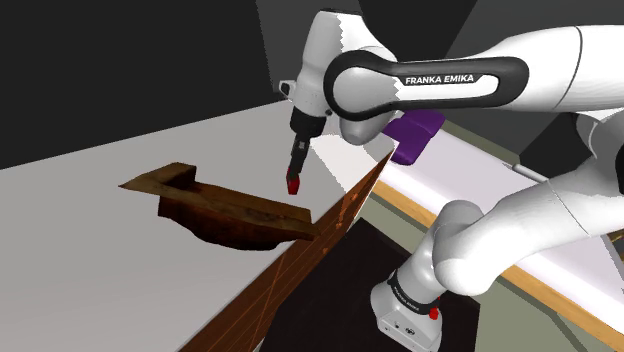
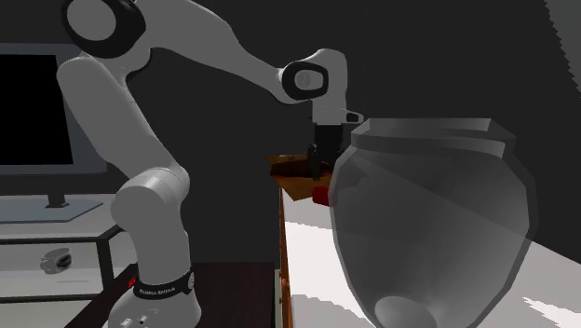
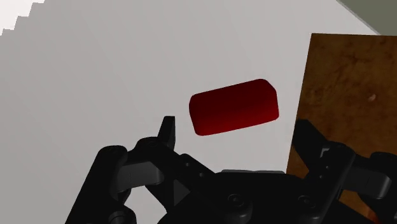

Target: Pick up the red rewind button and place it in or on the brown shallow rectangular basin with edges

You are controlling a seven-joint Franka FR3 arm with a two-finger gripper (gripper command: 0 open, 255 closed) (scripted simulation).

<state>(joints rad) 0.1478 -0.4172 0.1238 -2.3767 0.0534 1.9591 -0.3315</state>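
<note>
Button [image 3: 234, 106]: red, a small flat slab with rounded corners, lying on the white table top [image 1: 80, 240]. In the shoulder view it sits right under my gripper [image 1: 294, 176], not far from the table's brown side edge.

Handling, my judgement: light and rigid. The faces look smooth and may be a bit slick, so a pinch near a corner could let it swivel or squirt out. It looks too low to take from above by the top face. The best hold is across the short width, pads on the two long flat sides and centred along the length. A moderate squeeze should do, since nothing about it looks fragile.

Fingers [image 3: 167, 130]: spread wide and holding nothing. In the wrist view they stand either side of the button with a clear gap on each side and the tips about level with its near edge. No contact that I can see.

Basin [image 1: 235, 215]: brown, shallow and raised-edged, at about eight o'clock from the button in the shoulder view, near but apart from it. A brown mottled surface lies beside my one finger in the wrist view. I cannot tell whether that is the basin or the table's edge.

Other things: purple object [image 1: 418, 135] at two o'clock from the gripper, and a large grey jar [image 2: 428, 224] close to the second exterior camera.
</note>
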